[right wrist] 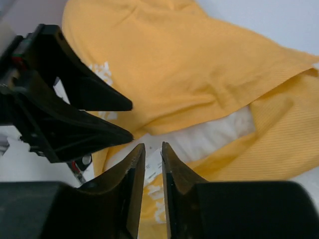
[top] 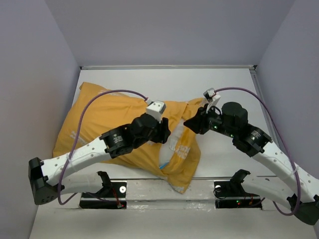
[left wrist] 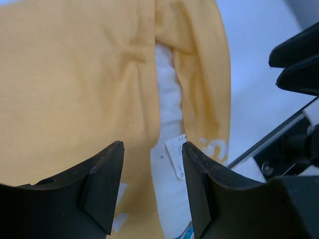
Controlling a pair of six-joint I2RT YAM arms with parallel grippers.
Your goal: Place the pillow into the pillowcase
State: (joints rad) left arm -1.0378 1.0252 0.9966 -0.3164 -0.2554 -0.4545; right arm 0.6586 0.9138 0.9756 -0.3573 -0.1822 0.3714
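The pillowcase [top: 99, 119] lies lengthwise left to right, pillow [left wrist: 167, 99] showing near right end.

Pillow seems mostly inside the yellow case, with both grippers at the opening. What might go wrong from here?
1. A white strip of pillow shows through the pillowcase slit. The open left gripper over it might pinch pillow or tag rather than the yellow edge, pulling it out.
2. The right gripper hangs close beside the left one, so they could collide.
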